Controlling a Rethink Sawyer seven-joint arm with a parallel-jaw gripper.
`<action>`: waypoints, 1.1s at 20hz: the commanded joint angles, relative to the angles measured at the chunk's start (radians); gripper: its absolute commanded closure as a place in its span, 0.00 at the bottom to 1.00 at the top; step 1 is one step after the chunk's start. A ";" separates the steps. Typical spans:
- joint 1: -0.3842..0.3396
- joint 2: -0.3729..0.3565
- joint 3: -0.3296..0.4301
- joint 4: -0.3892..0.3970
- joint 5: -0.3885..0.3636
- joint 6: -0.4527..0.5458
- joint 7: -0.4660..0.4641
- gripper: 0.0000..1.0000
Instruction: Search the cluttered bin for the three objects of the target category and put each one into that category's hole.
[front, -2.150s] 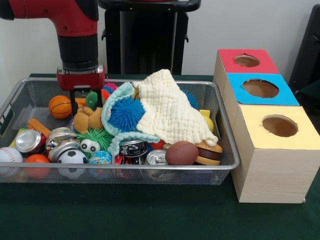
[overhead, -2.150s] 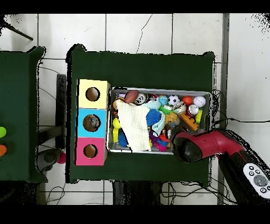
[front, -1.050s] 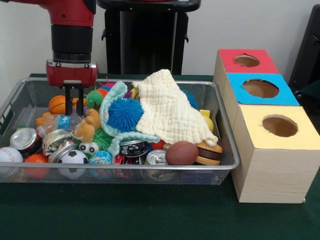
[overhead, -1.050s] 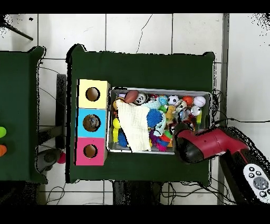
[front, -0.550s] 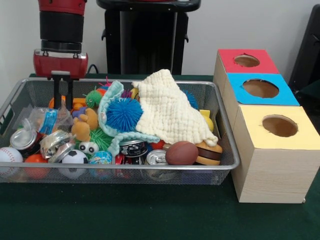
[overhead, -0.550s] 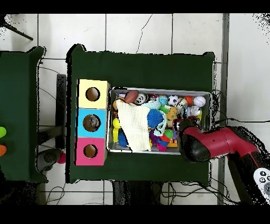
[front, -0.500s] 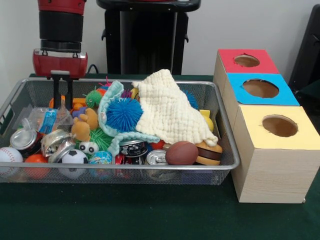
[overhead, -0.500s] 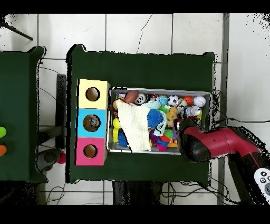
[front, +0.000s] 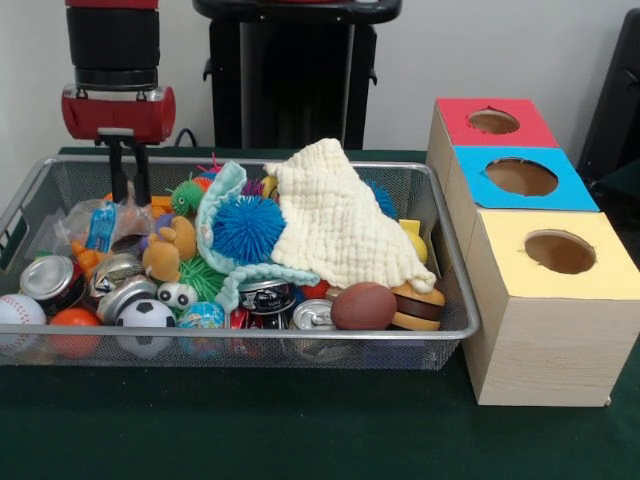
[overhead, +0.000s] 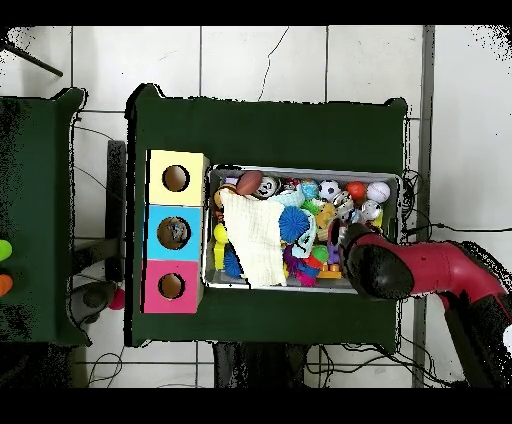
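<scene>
My gripper (front: 128, 198) hangs over the far left corner of the wire bin (front: 250, 334). Its fingers stand close together, pinching the top of a crumpled clear plastic bottle (front: 98, 226) with a blue label, which is raised a little above the pile. In the overhead view the red arm (overhead: 378, 266) covers the gripper and the bottle. Three boxes with round holes stand right of the bin: red (front: 495, 122), blue (front: 522, 177) and yellow (front: 560, 252).
A cream cloth (front: 340, 222) drapes over the middle of the pile beside a blue spiky ball (front: 252, 227). Drink cans (front: 57, 280), a baseball (front: 18, 312), a soccer ball (front: 146, 315), a brown football (front: 363, 306) and plush toys fill the bin.
The gripper has moved left and risen out of the pile. The clear bottle has come up with it from among the cans, and the nearby cans and toys have shifted.
</scene>
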 joint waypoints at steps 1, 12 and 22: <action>-0.014 0.002 0.063 0.015 0.129 0.163 -0.149 1.00; 0.005 -0.057 0.071 0.052 0.278 0.225 -0.097 1.00; 0.067 -0.182 0.056 0.067 0.401 0.308 -0.060 1.00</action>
